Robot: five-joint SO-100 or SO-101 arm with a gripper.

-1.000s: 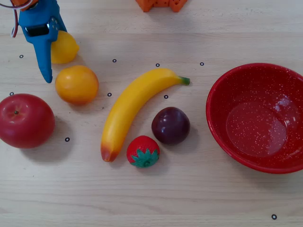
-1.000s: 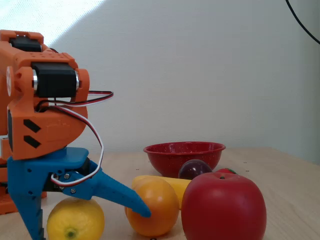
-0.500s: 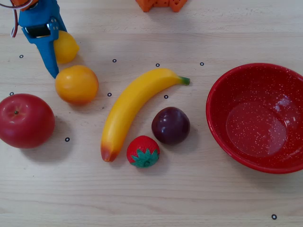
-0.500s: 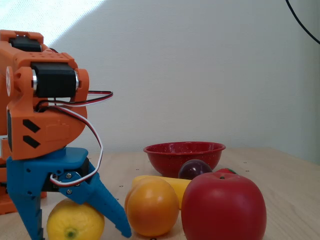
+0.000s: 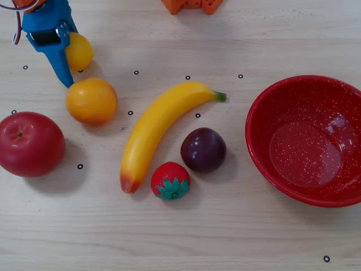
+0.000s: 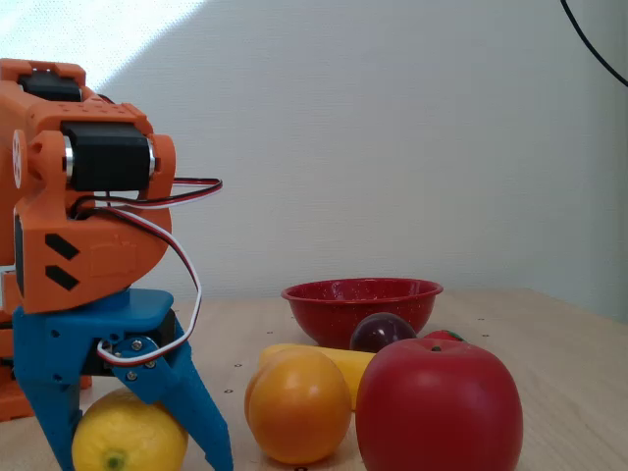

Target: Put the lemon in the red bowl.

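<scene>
The lemon [image 5: 80, 52] lies at the table's far left in the overhead view, half tucked under my blue gripper [image 5: 66, 56]. From the fixed view, the lemon [image 6: 126, 439] sits between the two blue fingers of the gripper [image 6: 137, 456], and both fingers press its sides. The gripper is shut on it, low at the table. The red bowl [image 5: 265, 147] stands empty at the right edge in the overhead view. It shows far back in the fixed view as the red bowl [image 6: 361, 299].
An orange [image 5: 91, 100] sits just below the lemon, almost at the fingertip. A red apple [image 5: 31, 143] lies at the left edge; a banana [image 5: 158, 127], a plum [image 5: 203, 149] and a strawberry [image 5: 170, 180] lie between gripper and bowl. The arm's orange base [image 5: 192, 4] is at the top edge.
The outer blue finger swung in from beside the orange and closed against the lemon. The lemon shifted slightly toward the other finger.
</scene>
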